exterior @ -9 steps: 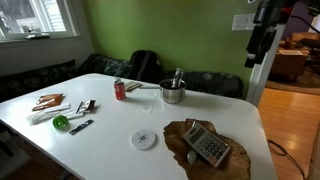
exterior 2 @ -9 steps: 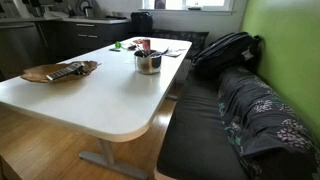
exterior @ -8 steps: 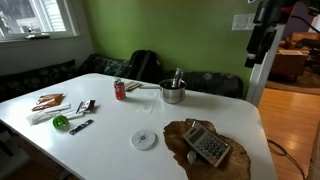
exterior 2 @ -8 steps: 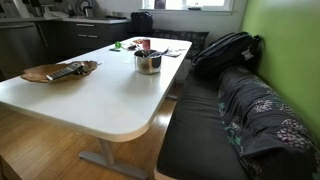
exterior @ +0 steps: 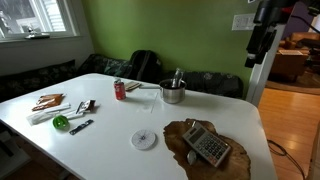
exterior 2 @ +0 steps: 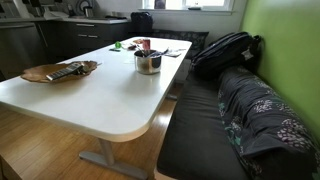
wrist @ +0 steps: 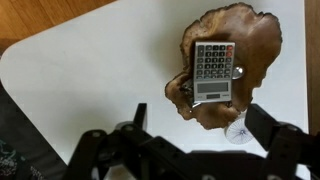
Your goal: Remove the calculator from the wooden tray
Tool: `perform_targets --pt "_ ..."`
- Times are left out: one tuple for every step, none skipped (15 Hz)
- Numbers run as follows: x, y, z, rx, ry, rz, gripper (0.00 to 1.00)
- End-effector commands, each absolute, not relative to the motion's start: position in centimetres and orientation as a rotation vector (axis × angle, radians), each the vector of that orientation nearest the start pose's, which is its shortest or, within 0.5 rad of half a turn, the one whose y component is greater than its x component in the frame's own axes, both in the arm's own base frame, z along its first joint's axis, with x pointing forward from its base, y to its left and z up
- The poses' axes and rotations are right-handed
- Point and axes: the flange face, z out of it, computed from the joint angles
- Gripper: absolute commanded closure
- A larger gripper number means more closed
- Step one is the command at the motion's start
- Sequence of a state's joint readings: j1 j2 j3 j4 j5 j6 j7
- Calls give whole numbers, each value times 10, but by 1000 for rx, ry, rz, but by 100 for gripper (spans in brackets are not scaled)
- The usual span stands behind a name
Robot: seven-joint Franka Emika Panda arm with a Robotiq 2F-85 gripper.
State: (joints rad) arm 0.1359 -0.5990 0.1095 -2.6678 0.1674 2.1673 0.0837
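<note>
The calculator (wrist: pixel 212 70) is grey with dark keys and a display strip, and lies flat on the wooden tray (wrist: pixel 255 45). The tray is a dark brown slab with a wavy edge, near a corner of the white table. Both show in both exterior views: calculator (exterior: pixel 209 146) (exterior 2: pixel 68 71), tray (exterior: pixel 178 133) (exterior 2: pixel 38 73). My gripper (wrist: pixel 200 135) is open and empty, its two dark fingers spread wide. It hangs high above the table, well clear of the calculator. In an exterior view the arm (exterior: pixel 259 35) is up at the top right.
A small white round disc (exterior: pixel 145 139) lies on the table beside the tray, also in the wrist view (wrist: pixel 238 132). A metal pot (exterior: pixel 172 92), a red can (exterior: pixel 120 90), a green object (exterior: pixel 61 122) and small tools stand further off. A bench with a backpack (exterior 2: pixel 228 50) runs alongside.
</note>
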Motion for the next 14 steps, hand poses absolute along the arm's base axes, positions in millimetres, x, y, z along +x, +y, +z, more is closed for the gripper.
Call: perform_targets --pt "351 93 435 -3079 -54 -168 0" --pt "353 89 432 -3061 -61 -149 0" --pt "356 85 428 -3048 -54 -119 0" --pt "359 77 419 -3034 -44 -92 0" --pt "359 70 413 -3029 -32 -68 0" --pt "359 61 403 -3036 -18 -28 0" --pt "358 51 394 -3034 -8 11 0" --pt "356 41 385 -3026 2 48 0" --pt "355 29 374 -3028 52 82 0" --pt "355 21 365 -3030 129 121 0" --pt "360 22 364 -3045 164 119 0" --pt "357 27 374 -3027 101 81 0" --pt "358 22 369 -3028 123 102 0" --pt "359 20 366 -3029 133 115 0"
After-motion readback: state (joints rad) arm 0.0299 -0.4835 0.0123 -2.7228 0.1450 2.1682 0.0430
